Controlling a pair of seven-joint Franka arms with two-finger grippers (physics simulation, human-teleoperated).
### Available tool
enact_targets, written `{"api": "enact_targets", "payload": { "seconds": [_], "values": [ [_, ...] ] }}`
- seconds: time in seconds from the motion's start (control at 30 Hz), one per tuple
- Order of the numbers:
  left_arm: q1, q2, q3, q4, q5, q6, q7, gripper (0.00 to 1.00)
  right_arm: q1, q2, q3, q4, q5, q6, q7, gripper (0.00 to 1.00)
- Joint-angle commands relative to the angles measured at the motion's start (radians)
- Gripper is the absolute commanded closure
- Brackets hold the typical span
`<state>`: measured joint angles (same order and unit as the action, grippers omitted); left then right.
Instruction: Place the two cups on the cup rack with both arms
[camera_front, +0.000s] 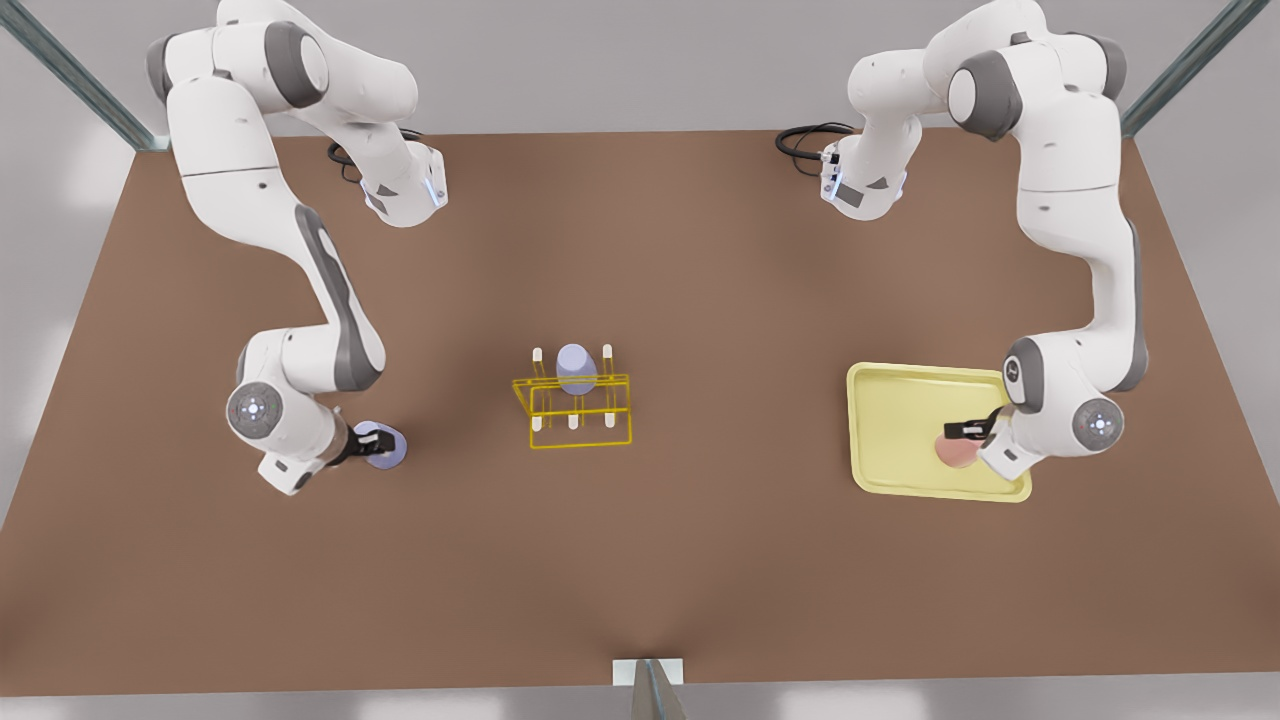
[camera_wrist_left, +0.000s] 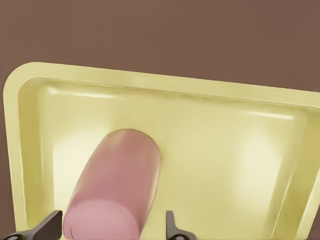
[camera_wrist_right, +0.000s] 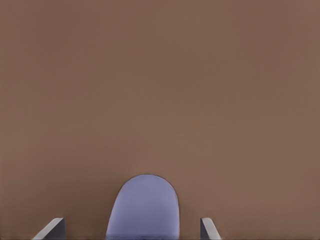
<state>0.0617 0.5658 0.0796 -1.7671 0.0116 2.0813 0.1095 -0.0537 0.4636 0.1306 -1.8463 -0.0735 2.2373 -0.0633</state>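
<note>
A salmon pink cup (camera_front: 955, 453) stands upside down in the pale yellow tray (camera_front: 900, 400) at the front view's right. My left gripper (camera_front: 966, 432) is open around it; in the left wrist view the fingertips (camera_wrist_left: 51, 223) flank the pink cup (camera_wrist_left: 112, 192) with small gaps. At the front view's left, a lavender cup (camera_front: 388, 447) sits on the table between the open fingers of my right gripper (camera_front: 366, 443); the right wrist view shows this cup (camera_wrist_right: 144, 207) between the fingertips (camera_wrist_right: 54, 227), apart from both. The yellow cup rack (camera_front: 572, 408) stands mid-table with another lavender cup (camera_front: 576, 368) upside down on a back peg.
The brown table (camera_front: 700, 560) is bare around the rack and toward the front edge. The tray's raised rim (camera_wrist_left: 150, 82) surrounds the pink cup. Both arm bases stand at the table's far edge, with black cables beside them.
</note>
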Motion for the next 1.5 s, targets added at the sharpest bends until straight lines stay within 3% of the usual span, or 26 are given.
{"api": "enact_targets", "payload": {
  "seconds": [0.0, 0.33, 0.37, 0.47, 0.97, 1.0, 1.03, 1.1, 1.27, 1.37, 1.47],
  "values": [
    [0.0, 0.002, 0.0, -0.011, -0.001, 0.072, 0.047, 0.0, 0.002, -0.013, 0.001, -0.036, 0.008, 0.084, 0.017, 0.0],
    [0.001, 0.025, 0.0, -0.015, -0.001, 0.089, 0.05, 0.0, -0.014, -0.007, 0.001, -0.157, 0.008, 0.234, -0.018, 0.0],
    [0.0, 0.026, 0.0, -0.014, -0.001, 0.086, 0.048, 0.1, -0.014, -0.005, 0.001, -0.16, 0.008, 0.243, -0.018, 0.0],
    [0.0, 0.026, 0.0, -0.014, 0.001, 0.071, 0.05, 0.15, -0.015, 0.0, 0.001, -0.183, 0.008, 0.268, -0.02, 0.0],
    [-0.017, 0.014, 0.002, 0.005, 0.002, -0.01, 0.012, 0.18, -0.025, 0.007, 0.001, -0.24, 0.006, 0.328, -0.033, 0.0],
    [-0.019, 0.014, 0.0, 0.005, 0.002, -0.013, -0.01, 0.18, -0.025, 0.007, 0.001, -0.241, 0.006, 0.328, -0.033, 0.04],
    [-0.019, 0.014, -0.004, 0.009, 0.001, -0.05, -0.021, 0.18, -0.025, 0.007, 0.001, -0.24, 0.008, 0.328, -0.033, 0.16],
    [-0.019, 0.013, -0.009, 0.04, -0.002, -0.104, -0.022, 0.18, -0.026, 0.007, 0.0, -0.24, 0.006, 0.328, -0.033, 0.21],
    [-0.02, 0.002, -0.106, 0.129, -0.004, -0.184, -0.151, 0.18, -0.034, 0.001, 0.001, -0.229, 0.006, 0.337, -0.033, 0.26],
    [-0.026, 0.008, -0.279, 0.256, 0.001, -0.319, -0.51, 0.18, -0.038, -0.014, 0.007, -0.226, 0.006, 0.341, -0.046, 0.26],
    [-0.026, 0.065, -0.431, 0.36, -0.004, -0.32, -0.769, 0.18, -0.037, -0.06, 0.044, -0.225, 0.035, 0.332, -0.044, 0.26]
  ]
}}
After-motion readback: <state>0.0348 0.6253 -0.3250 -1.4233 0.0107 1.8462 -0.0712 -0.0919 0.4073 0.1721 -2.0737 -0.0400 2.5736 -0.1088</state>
